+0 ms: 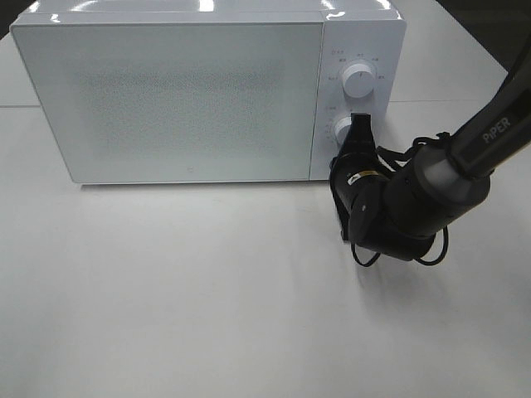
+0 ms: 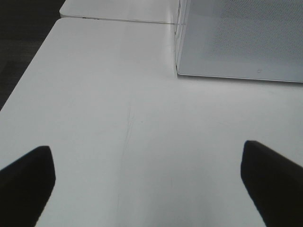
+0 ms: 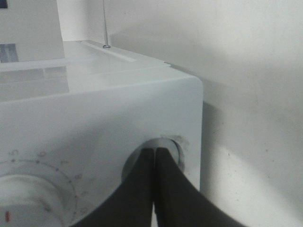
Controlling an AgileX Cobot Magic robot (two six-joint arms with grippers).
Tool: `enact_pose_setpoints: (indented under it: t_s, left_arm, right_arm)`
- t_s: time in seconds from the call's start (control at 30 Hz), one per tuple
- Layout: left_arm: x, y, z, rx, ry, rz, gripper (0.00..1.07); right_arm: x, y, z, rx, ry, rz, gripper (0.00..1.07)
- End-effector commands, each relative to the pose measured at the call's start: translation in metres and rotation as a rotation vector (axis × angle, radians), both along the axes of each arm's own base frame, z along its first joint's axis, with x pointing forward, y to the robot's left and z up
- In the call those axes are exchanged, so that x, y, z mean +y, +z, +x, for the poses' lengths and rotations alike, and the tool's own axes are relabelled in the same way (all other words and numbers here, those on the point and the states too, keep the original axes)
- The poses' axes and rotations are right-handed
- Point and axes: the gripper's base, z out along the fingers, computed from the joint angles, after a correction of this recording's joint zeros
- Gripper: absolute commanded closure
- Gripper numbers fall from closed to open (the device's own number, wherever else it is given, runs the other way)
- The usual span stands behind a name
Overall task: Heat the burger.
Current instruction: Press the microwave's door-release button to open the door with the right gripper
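Now the fingers (image 3: 139, 189) of my right gripper (image 3: 155, 150) are pressed together with no gap, pinching nothing, and their tips sit against the lower button (image 3: 174, 147) of the microwave (image 1: 191, 91). The upper knob (image 1: 359, 80) stands clear above. As I judge it, the step in hand is pressing this button to release the door. Closed tips can press a round button, so I should keep them closed and push it straight in. For this I want my wrist in line with the button's centre, and only light pressure, so the box does not slide back on the table (image 1: 207, 298). My left gripper (image 2: 147, 165) hangs over bare table near the microwave's front corner, fingers spread wide and holding nothing. The door (image 1: 166, 99) is shut and its frosted face hides the inside. The burger shows in none of my views. I take it to be behind that door, and I cannot say how it looks.
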Motion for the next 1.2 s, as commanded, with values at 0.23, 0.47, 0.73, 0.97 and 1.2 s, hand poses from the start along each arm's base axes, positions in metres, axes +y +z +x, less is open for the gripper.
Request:
enact_pose_setpoints:
  t_s: [0.23, 0.47, 0.73, 0.97, 1.2]
  left_arm:
    - [0.0, -0.001, -0.003, -0.026, 0.003, 0.01, 0.07]
    - [0.0, -0.001, -0.003, -0.026, 0.003, 0.01, 0.07]
    - [0.0, -0.001, -0.003, -0.026, 0.003, 0.01, 0.07]
    - [0.0, -0.001, -0.003, -0.026, 0.003, 0.01, 0.07]
    - [0.0, -0.001, -0.003, -0.026, 0.003, 0.01, 0.07]
  right_arm:
    - [-0.006, 0.042, 0.039, -0.275, -0.039, -0.076, 1.07]
    - [-0.006, 0.044, 0.04, -0.29, -0.037, -0.076, 1.07]
    - [-0.006, 0.041, 0.037, -0.261, -0.029, -0.078, 1.07]
    - [-0.008, 0.033, 0.029, -0.193, -0.009, -0.076, 1.07]
    - [-0.01, 0.034, 0.019, -0.134, 0.019, -0.069, 1.07]
